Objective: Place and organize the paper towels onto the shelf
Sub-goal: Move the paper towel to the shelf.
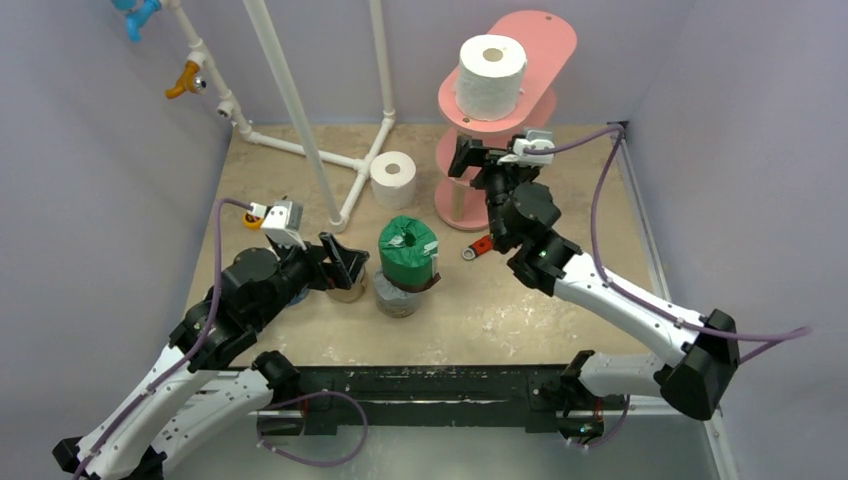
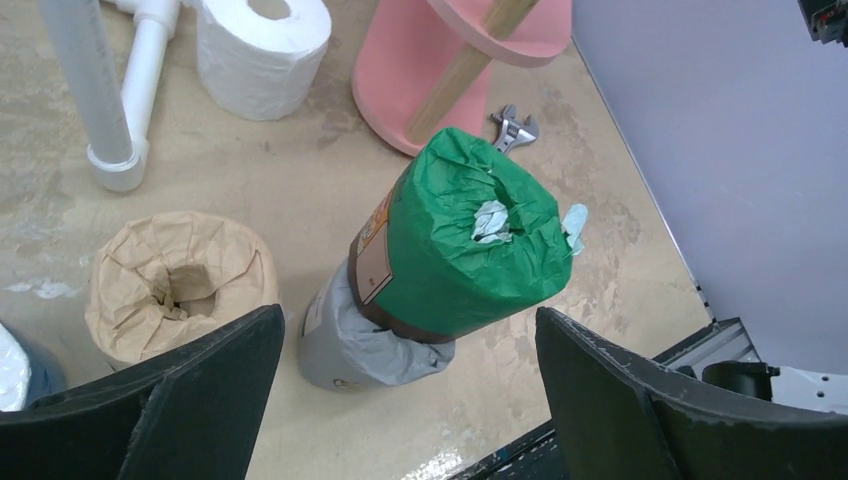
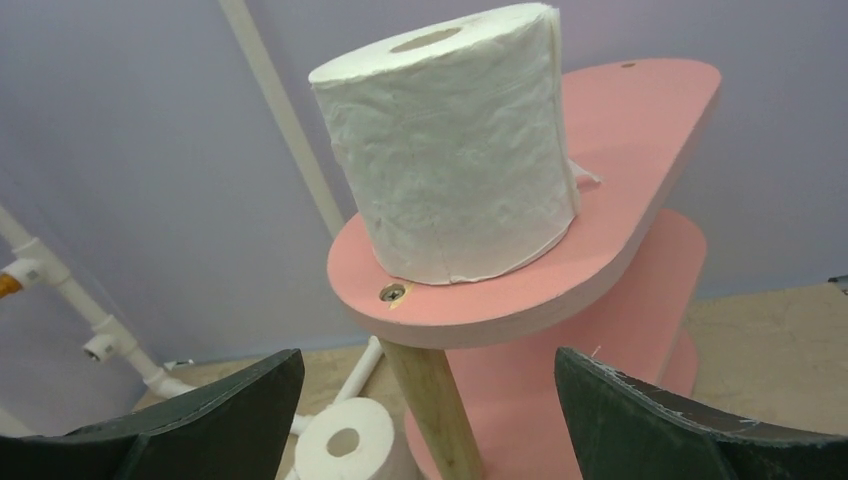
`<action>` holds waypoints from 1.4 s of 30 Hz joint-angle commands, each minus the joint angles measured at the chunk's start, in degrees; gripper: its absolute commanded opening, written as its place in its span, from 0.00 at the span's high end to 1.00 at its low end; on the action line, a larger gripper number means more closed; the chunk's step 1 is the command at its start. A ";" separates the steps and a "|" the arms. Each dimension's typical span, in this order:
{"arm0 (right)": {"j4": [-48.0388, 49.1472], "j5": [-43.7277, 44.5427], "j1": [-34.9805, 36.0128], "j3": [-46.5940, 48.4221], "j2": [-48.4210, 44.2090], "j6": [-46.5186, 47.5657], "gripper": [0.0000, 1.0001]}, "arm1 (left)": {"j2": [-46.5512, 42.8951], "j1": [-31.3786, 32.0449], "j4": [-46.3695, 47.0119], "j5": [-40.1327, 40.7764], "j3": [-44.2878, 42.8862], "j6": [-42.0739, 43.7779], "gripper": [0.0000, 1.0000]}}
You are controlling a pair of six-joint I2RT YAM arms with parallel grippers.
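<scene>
Atop shelf [image 1: 545, 40], white roll [image 1: 491, 78] stands upright.

You're in a robot lab cell: plain lilac walls [image 1: 90, 200] box in a scuffed tabletop [image 1: 560, 320], two arms [image 1: 200, 340] bolted to a black rail [image 1: 420, 388].

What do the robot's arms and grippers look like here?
The left arm and right arm have white shells and black joints. A purple cable runs to a white camera housing on each wrist. The left gripper and right gripper have black, wedge-shaped fingers.
</scene>
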State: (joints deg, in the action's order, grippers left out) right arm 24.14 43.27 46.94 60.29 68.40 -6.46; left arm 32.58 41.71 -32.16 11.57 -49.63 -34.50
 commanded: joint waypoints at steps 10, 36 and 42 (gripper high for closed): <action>14.98 13.06 1.49 5.98 10.39 5.56 0.01 | -2.05 0.21 -2.79 3.22 2.42 -1.10 0.05; 4.32 14.60 -2.08 22.04 20.90 3.77 0.01 | -1.92 0.21 -4.75 6.02 2.95 -0.81 0.05; 2.37 13.41 -4.09 23.77 21.76 2.89 0.01 | -1.82 0.21 -4.71 6.09 3.20 -1.04 0.05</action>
State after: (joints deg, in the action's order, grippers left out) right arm 27.14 56.18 44.29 80.49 89.76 -2.59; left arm 30.50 41.71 -37.85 16.82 -46.94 -35.35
